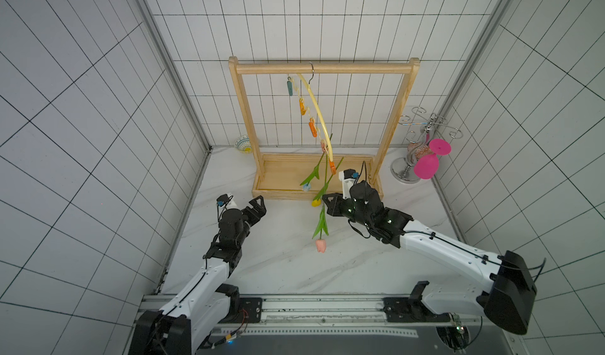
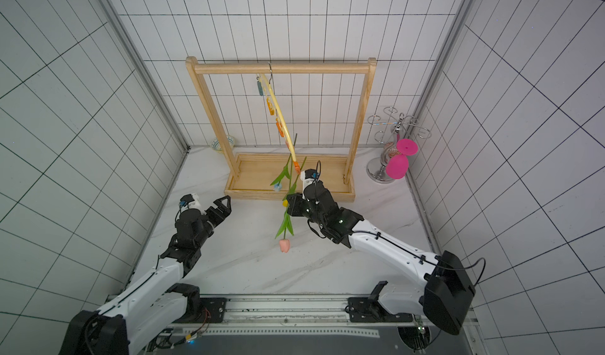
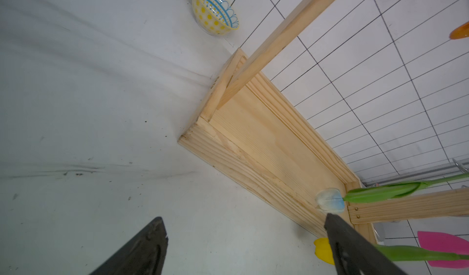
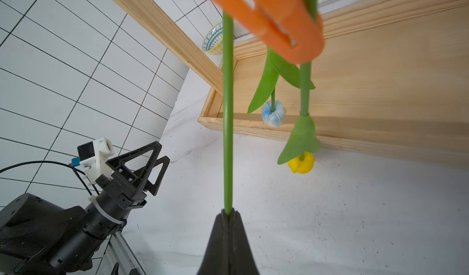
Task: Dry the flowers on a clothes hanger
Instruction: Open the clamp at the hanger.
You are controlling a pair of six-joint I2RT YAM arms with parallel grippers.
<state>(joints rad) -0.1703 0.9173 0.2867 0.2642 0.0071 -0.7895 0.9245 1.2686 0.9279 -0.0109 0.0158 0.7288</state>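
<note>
The pale-yellow clothes hanger (image 1: 316,107) (image 2: 281,120) hangs steeply tilted from the rack's top bar, its clips in a row. A yellow flower (image 1: 316,202) (image 4: 302,163) hangs head down from the lowest orange clip (image 4: 266,20). A pale blue flower (image 1: 306,187) (image 4: 274,114) (image 3: 330,200) hangs head down beside it from a clip higher up. My right gripper (image 1: 324,201) (image 2: 289,204) (image 4: 228,212) is shut on the pink flower's stem (image 4: 227,108); its head (image 1: 321,246) (image 2: 284,245) dangles below. The stem top passes beside the orange clip. My left gripper (image 1: 258,206) (image 3: 244,217) is open and empty, left of the flowers.
The wooden rack (image 1: 322,67) stands on its tray base (image 1: 278,173) against the back wall. A patterned bowl (image 1: 244,143) (image 3: 215,12) sits in the back left corner. A magenta goblet (image 1: 425,166) hangs on a silver stand (image 1: 406,173) at the back right.
</note>
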